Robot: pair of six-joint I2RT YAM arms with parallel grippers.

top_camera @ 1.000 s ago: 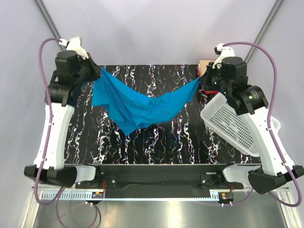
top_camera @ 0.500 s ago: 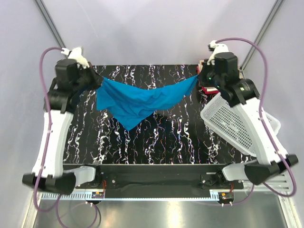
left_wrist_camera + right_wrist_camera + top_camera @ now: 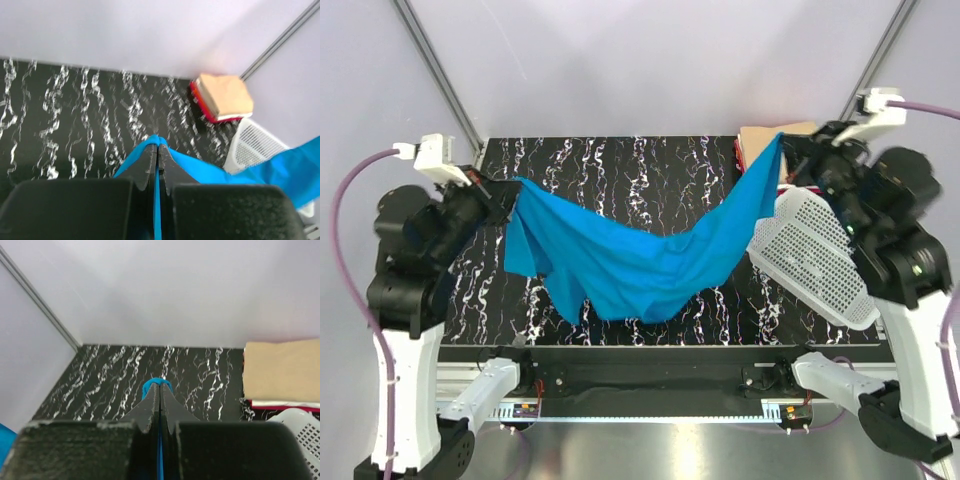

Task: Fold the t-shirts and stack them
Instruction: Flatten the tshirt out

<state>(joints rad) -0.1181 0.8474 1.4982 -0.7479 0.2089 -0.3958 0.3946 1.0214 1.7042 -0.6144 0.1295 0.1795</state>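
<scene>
1 overhead, 2 close wrist views, shared table (image 3: 650,165)

No readable text or labels, seemingly, anywhere.

A black surface (image 3: 620,160) veined with white marbling sits against plain, pale lilac-grey walls (image 3: 640,60). Grey metal struts (image 3: 438,70) slant up both back corners. Brushed steel sheeting (image 3: 670,455) lies below the near edge under soft, even light.

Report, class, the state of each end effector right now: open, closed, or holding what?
Left end effector: closed, holding one corner of the turquoise t-shirt.
Right end effector: closed, holding the same t-shirt's opposite end.
</scene>
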